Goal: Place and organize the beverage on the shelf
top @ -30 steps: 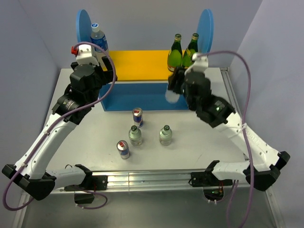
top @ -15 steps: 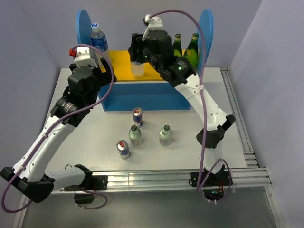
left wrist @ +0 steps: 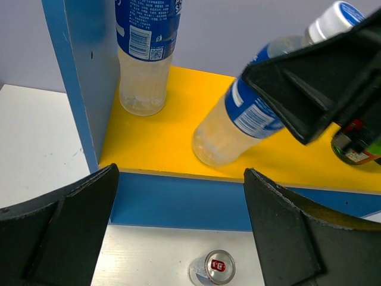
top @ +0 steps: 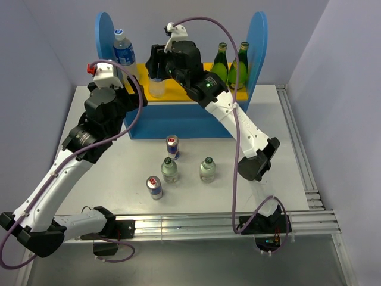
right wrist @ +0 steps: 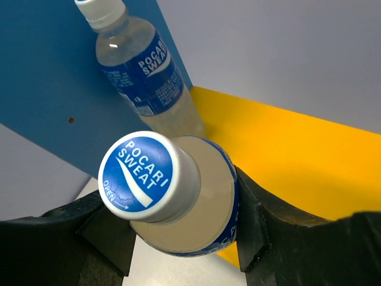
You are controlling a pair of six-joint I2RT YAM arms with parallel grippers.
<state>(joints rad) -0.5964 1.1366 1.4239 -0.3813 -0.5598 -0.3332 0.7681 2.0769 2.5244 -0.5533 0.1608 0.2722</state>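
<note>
Drinks: 1 water bottle [top: 123, 50] stands far left on the shelf [top: 178, 119]. Right gripper [top: 156, 71] clamps a second bottle [top: 156, 88] beside it; left gripper [left wrist: 180, 179] gapes empty. 2 cans [top: 172, 143] and 2 small bottles [top: 207, 169] wait on the bench [top: 268, 119].

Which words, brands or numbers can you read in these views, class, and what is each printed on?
"POCARI SWEAT": cap of the tilted water bottle in the right pincer.
"OPEN": same cap, beside an arrow.
"POCARI SWEAT": label of the standing water bottle on the yellow board.
Too small to read: the fine print on both labels, the mark on the can, the labels of the green bottles.
</note>
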